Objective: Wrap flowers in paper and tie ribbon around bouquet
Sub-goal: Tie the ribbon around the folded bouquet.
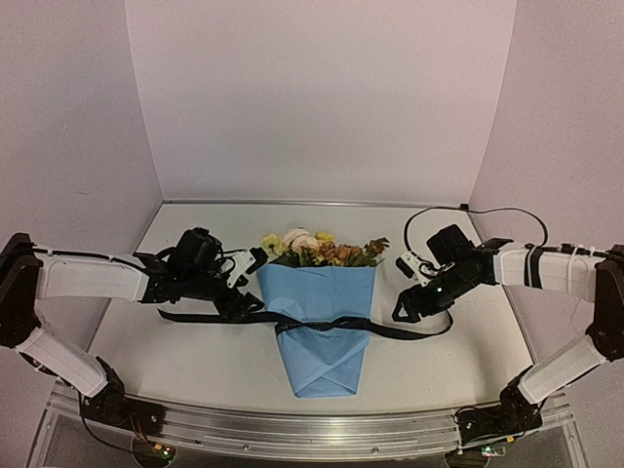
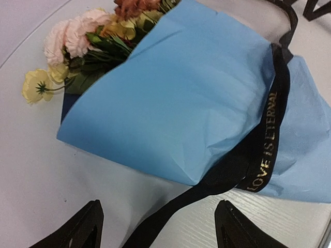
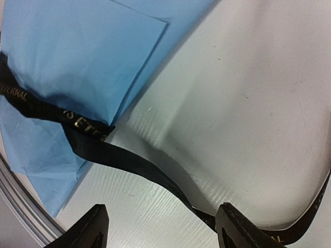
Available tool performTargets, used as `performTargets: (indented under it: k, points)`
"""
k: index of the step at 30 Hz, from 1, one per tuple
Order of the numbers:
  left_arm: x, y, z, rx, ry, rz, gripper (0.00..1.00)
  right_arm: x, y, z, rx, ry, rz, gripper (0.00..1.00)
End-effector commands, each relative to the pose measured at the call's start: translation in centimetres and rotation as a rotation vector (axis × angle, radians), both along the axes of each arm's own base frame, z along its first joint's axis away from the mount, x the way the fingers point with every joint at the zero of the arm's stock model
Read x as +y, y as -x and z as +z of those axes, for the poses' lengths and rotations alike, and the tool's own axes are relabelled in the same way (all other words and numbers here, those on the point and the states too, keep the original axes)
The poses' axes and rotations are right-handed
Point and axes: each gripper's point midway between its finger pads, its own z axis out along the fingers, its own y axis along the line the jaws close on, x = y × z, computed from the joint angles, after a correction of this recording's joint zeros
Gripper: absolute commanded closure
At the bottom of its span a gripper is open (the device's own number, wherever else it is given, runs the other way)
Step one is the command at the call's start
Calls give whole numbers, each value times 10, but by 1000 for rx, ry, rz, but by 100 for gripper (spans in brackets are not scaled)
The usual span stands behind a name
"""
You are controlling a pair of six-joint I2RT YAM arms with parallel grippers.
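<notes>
Near edge: silver aluminium rail [image 1: 312, 421] with both arm bases on it. Beyond it is a white table [image 1: 195, 361].

The bouquet [image 1: 320, 292] lies flat mid-table, between the two arms. The light blue paper [image 1: 322, 356] is folded into a cone, pointed end toward the rail, open mouth facing away.

The narrow black fabric ribbon [image 2: 264, 150], gold lettering "LOVE IS ETERNAL", crosses the cone about halfway up, bunched left of centre on the paper. Its tails lie on the table to both sides; the right one loops back.

The left gripper [image 2: 159, 217] sits just left of the cone, released, fingers wide apart. The ribbon tail runs on the table between them, not pinched.

The right gripper [image 3: 163, 217] is right of the cone, also released and holding nothing. The ribbon passes between its fingertips.

Farther back, yellow, cream and rust flowers [image 1: 312, 249] with green leaves stick out of the cone mouth. Pale plain walls [image 1: 322, 97] stand behind.
</notes>
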Motion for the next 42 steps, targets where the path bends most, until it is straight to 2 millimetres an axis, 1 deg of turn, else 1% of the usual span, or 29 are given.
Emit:
performTargets:
  k: [1, 4, 7, 9, 13, 15, 21, 27, 31, 35, 38, 42]
  points:
    - [-15, 7, -19, -52, -114, -189, 23, 12, 11, 6, -90, -1, 177, 23]
    - [-17, 9, -34, -66, -158, -220, 23, 12, 14, 5, -103, 21, 208, 22]
    - [-20, 5, -39, -92, -160, -223, 23, 12, 15, 3, -110, 33, 222, 21]
    - [-25, 1, -38, -119, -146, -223, 22, 12, 15, 2, -111, 39, 230, 21]
    - [-31, -1, -48, -124, -158, -238, 23, 16, 16, -2, -110, 54, 260, 20]
    - [-34, -2, -52, -117, -164, -242, 24, 19, 16, -5, -108, 69, 274, 18]
    - [-38, -7, -56, -109, -164, -233, 27, 28, 16, -13, -113, 100, 312, 18]
    - [-39, -9, -57, -110, -165, -221, 37, 43, 15, -26, -122, 144, 361, 18]
    - [-36, -10, -53, -130, -164, -210, 39, 49, 5, -37, -176, 215, 389, 19]
    - [-34, -10, -52, -130, -170, -205, 45, 56, -8, -44, -229, 249, 393, 20]
    - [-33, -9, -51, -130, -170, -204, 46, 61, -17, -47, -263, 274, 387, 23]
    - [-34, -9, -50, -124, -163, -203, 47, 67, -20, -50, -275, 280, 382, 27]
